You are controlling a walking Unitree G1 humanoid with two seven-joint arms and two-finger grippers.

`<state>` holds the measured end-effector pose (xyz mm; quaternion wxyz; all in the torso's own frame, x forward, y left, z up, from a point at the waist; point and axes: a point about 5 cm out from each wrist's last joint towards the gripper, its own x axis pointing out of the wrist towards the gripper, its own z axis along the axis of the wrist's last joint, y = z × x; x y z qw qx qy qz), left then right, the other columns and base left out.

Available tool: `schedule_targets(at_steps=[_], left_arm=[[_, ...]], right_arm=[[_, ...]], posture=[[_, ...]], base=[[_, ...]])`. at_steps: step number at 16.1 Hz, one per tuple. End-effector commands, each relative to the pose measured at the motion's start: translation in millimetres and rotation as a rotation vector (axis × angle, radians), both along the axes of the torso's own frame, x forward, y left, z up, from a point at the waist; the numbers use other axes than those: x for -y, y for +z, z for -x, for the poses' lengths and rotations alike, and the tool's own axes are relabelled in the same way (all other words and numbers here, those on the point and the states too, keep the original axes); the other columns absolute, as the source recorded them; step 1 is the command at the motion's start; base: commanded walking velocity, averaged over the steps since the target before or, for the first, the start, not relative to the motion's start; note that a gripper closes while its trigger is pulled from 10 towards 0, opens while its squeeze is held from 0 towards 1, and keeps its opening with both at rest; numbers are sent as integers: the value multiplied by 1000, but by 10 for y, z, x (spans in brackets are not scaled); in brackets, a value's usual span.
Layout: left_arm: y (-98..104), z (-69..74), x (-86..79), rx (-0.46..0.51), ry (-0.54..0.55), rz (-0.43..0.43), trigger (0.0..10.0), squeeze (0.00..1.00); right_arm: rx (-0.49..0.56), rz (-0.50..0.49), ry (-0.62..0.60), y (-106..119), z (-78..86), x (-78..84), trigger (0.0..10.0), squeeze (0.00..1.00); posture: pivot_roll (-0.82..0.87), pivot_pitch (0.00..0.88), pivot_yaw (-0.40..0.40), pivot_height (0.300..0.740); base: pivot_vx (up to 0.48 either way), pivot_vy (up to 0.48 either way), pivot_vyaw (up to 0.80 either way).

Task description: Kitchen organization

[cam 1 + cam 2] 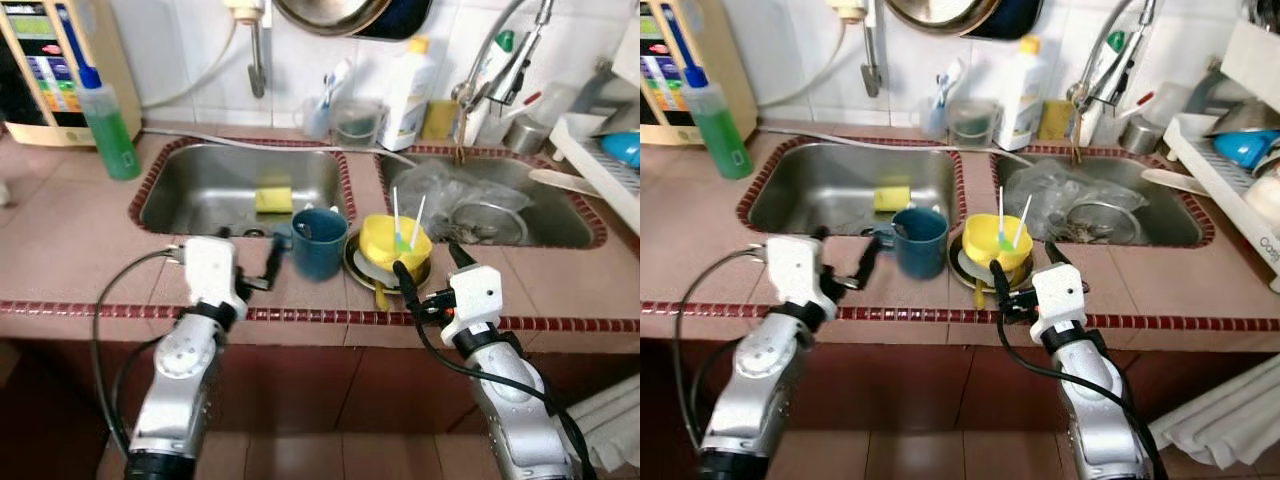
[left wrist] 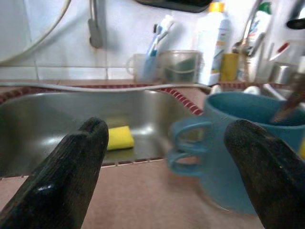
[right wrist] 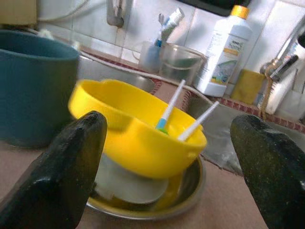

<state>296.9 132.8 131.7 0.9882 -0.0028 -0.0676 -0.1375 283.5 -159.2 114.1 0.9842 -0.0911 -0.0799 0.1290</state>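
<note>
Spreading wide apart, the two black fingers (image 2: pixel 71 176) of the left gripper (image 1: pixel 262 262) hold nothing and sit low over the counter (image 1: pixel 90 250), just to the left of the blue mug (image 1: pixel 318 243), whose double-looped handle faces them. The mug is the landmark: it stands on the tiled strip at the front of the counter, where the divider between the two sink basins meets it, and a dark utensil leans inside it, its end cut off and blurred in the left wrist view. Just right of the mug, the right gripper (image 1: pixel 428 268) also has its fingers (image 3: pixel 57 167) parted and empty, framing a tilted yellow bowl (image 1: pixel 395 243) that rests on a whitish dish in a shallow metal plate (image 3: pixel 190 191); what lies under the bowl is mostly hidden. Two white sticks (image 3: pixel 183 114) with coloured tips lean in the bowl. Behind the mug to the left, a yellow sponge (image 1: pixel 273 198) lies in the left basin (image 1: pixel 190 185); behind it to the right, the right basin (image 1: pixel 560 225) holds crumpled clear plastic and a round metal strainer, hard to separate. Farther back stand a cup with toothbrushes (image 1: pixel 320 110), a clear tumbler (image 1: pixel 357 122) and a white bottle (image 1: pixel 410 92). Far left of the mug is a green soap bottle (image 1: pixel 108 125). The counter's red-trimmed front edge runs close in front of the mug, with bare tile to its left.
</note>
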Motion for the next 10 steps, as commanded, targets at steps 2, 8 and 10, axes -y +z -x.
schedule_targets(at_steps=[2, 8, 10], left_arm=[[-17, 10, -62, 11, 7, -50, 10000, 0], [15, 175, 178, 74, -275, -162, 10000, 0], [31, 168, 230, 81, -290, -149, 10000, 0]], right_arm=[[11, 0, -1, 21, -7, 9, 10000, 0], [20, 56, 191, 64, 74, -128, 10000, 0], [-6, 128, 329, 47, 160, -214, 10000, 0]], posture=[[-18, 0, -47, 740], [-21, 0, -48, 740], [-31, 0, -45, 740]], base=[[0, 0, 0], [0, 0, 0], [0, 0, 0]])
